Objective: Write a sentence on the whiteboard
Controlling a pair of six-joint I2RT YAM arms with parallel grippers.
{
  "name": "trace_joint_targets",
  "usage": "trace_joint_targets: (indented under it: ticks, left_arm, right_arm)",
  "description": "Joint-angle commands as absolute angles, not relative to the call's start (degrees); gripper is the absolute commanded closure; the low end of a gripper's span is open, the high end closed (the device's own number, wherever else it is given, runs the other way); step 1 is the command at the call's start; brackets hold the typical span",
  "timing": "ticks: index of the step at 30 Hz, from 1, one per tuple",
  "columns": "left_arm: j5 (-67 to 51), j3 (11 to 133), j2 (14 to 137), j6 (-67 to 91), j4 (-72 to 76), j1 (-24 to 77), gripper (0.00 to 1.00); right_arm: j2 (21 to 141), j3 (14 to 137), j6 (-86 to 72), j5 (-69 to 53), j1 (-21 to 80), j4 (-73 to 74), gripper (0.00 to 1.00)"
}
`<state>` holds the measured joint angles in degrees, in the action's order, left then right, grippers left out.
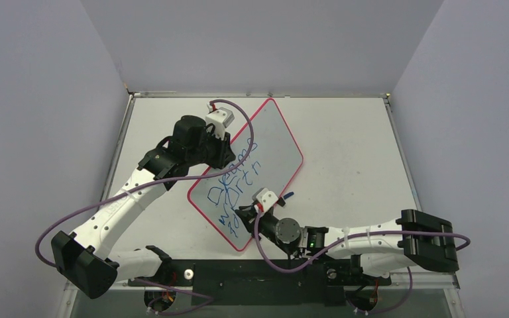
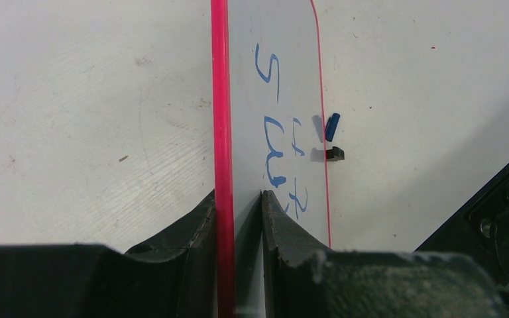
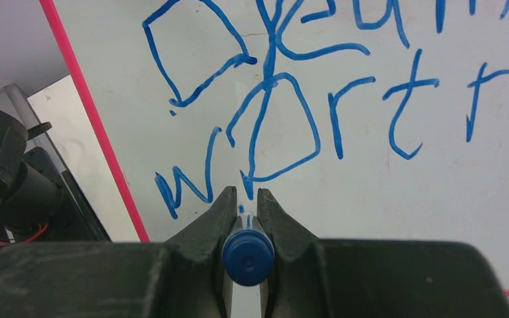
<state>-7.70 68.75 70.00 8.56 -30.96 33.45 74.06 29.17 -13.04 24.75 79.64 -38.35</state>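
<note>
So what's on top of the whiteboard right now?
Blue handwriting across the whiteboard. The right gripper, shut on a blue marker, covers part of the lowest line; the marker's tip is hidden.

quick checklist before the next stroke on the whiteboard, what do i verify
1. left gripper shut on whiteboard rim: ok
2. right gripper shut on marker: ok
3. marker tip touching the board: cannot tell
4. lines of the sentence apart from each other: not ok, strokes cross
5. bare board to the right of the tip: ok
</note>
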Motion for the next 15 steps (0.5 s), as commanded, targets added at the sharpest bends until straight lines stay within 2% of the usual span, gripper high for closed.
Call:
trace_joint_targets:
  ticks: [1, 15]
  left_arm:
    - [-2.6, 69.4, 68.0, 3.2, -24.7, 33.2, 1.0]
    - [-2.3, 69.3, 68.1, 3.2, -24.6, 33.2, 1.0]
  right_arm:
    - [70.0, 27.0, -15.1, 27.1, 80.2, -37.2, 1.0]
    - [71.1, 25.6, -14.7, 27.2, 78.2, -41.5, 1.0]
